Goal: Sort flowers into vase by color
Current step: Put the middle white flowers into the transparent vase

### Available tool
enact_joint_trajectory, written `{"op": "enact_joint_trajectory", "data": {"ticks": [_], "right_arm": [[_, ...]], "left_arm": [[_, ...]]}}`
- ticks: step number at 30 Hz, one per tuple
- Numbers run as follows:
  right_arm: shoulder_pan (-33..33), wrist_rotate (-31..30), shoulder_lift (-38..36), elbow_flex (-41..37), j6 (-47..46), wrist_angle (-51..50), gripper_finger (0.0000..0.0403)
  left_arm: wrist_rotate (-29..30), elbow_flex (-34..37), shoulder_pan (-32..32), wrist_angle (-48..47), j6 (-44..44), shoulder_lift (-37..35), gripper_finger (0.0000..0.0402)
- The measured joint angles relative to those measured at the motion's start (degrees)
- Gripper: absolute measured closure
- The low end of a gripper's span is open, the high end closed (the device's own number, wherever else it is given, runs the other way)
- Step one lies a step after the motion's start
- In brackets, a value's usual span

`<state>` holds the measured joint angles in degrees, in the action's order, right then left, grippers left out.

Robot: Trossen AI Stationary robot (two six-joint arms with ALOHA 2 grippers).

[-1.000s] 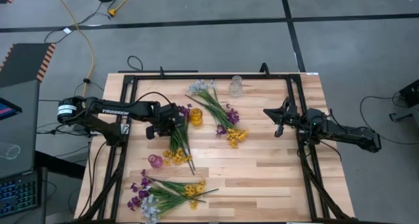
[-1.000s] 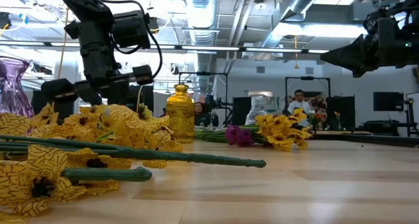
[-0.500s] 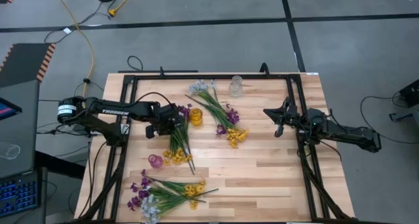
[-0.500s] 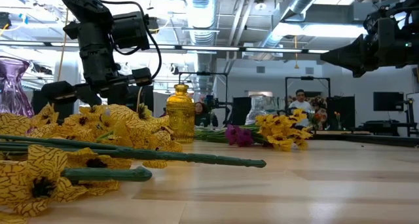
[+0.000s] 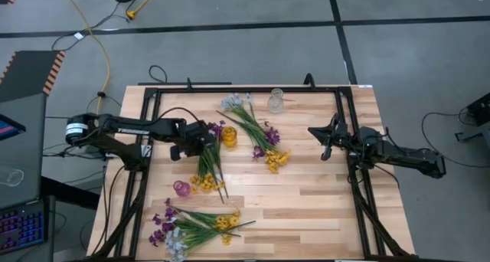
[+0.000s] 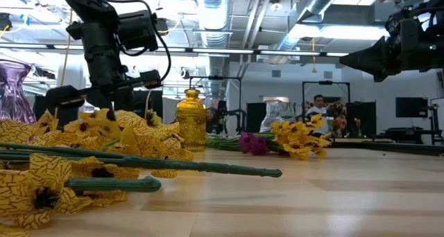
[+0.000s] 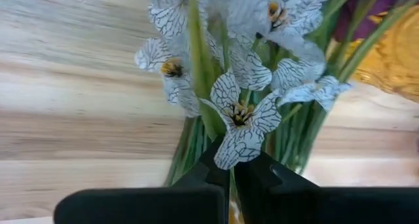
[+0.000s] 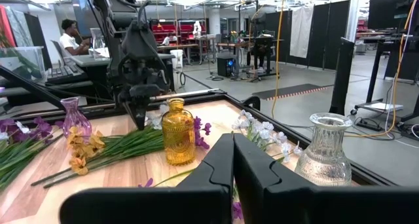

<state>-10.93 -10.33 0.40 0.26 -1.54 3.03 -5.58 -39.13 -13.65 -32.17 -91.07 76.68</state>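
Three mixed flower bunches lie flat on the table: one under my left gripper (image 5: pixel 207 164), one further right (image 5: pixel 256 130), one at the near edge (image 5: pixel 195 225). An amber vase (image 5: pixel 228 135), a purple vase (image 5: pixel 181 188) and a clear vase (image 5: pixel 276 101) stand upright. My left gripper (image 5: pixel 202 142) hovers over the first bunch beside the amber vase, shut on a white spray (image 7: pixel 239 129). My right gripper (image 5: pixel 321 139) waits shut above the table's right side, holding nothing. My left gripper (image 7: pixel 230 178) pinches the white spray's thin green stem (image 7: pixel 229 164), just below a blossom, between its two fingertips. It comes from above, pointing down. The blossoms stand out beyond the fingertips, over the green stems (image 7: pixel 291 135) of the bunch. I cannot tell whether the spray is lifted clear.
A black frame (image 5: pixel 230 90) runs around the work area. The amber vase (image 6: pixel 191 119) stands close to my left gripper (image 6: pixel 107 91), with purple blossoms (image 5: pixel 217 128) between them. Bare wood (image 5: pixel 314 193) lies in front of my right arm. People sit in the room behind the table.
My left gripper has shifted slightly toward the table's left edge, and closed over the bunch. The blossoms beside it have stirred a little.
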Motion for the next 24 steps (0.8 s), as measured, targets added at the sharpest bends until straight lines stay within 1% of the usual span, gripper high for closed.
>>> {"op": "enact_joint_trajectory", "data": {"ticks": [13,18,24], "right_arm": [[-0.01,-0.01,0.02,0.0,-0.02,0.01,0.0367],[0.01,-0.02,0.02,0.01,-0.01,0.04,0.0366],[0.0,-0.02,0.01,-0.01,-0.02,0.54,0.0351]], "left_arm": [[4.53,0.0,0.0,-0.59,-0.16,-11.74,0.0401],[5.09,0.0,0.0,-0.64,0.77,-16.26,0.0401],[6.18,0.0,0.0,-2.35,2.02,-21.32,0.0401]]}}
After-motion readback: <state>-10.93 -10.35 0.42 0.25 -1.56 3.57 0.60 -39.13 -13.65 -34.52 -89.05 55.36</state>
